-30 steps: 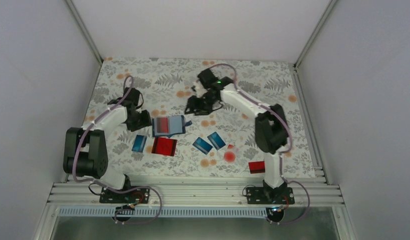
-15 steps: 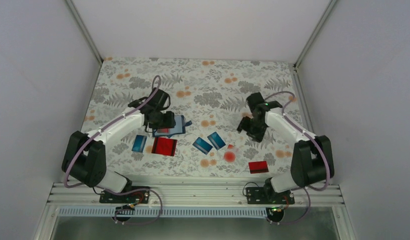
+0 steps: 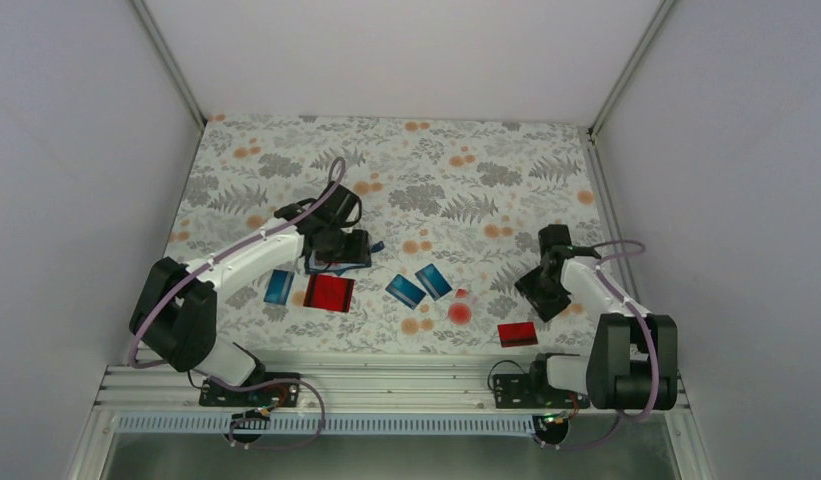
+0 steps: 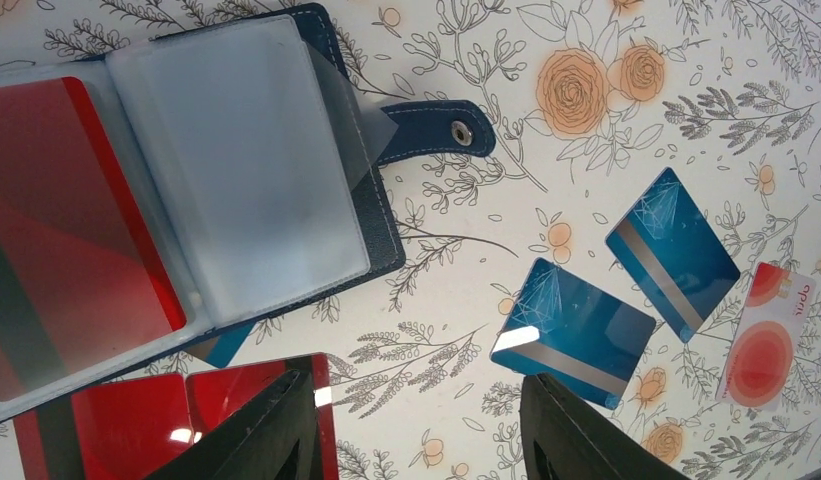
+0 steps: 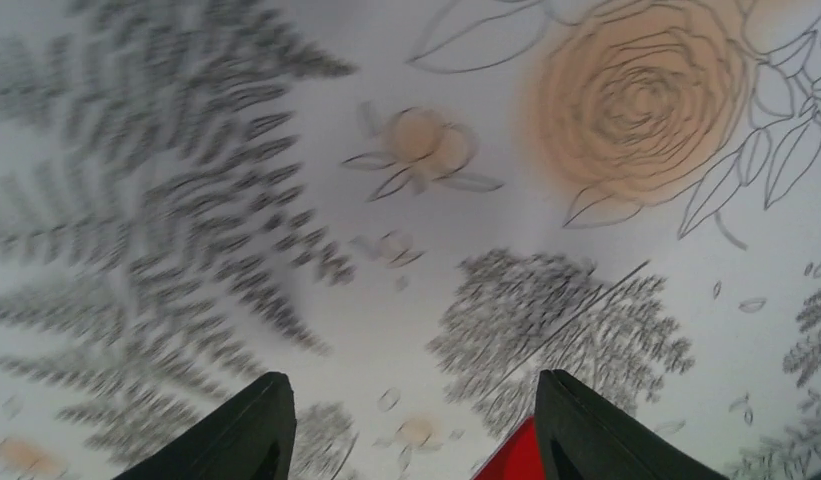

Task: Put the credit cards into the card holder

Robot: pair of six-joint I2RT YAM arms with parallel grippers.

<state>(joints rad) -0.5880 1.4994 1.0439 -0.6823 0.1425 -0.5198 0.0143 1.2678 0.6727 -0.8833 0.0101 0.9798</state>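
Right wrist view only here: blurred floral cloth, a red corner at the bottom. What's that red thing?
Observer: A loose red card, lying flat and apart from the others.
Operator: Is the card holder open?
Observer: Yes, the card holder lies open beneath the left end effector, one red card in a sleeve.
Operator: Any cards closer to it?
Observer: Two blue cards lie side by side between the holder and your red one.

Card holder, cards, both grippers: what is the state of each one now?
Card holder: open flat, tab unsnapped.
Red card: slotted inside the holder.
Blue cards: loose on the table, stripe up.
Left gripper: open, holding nothing.
Right gripper: open, holding nothing.
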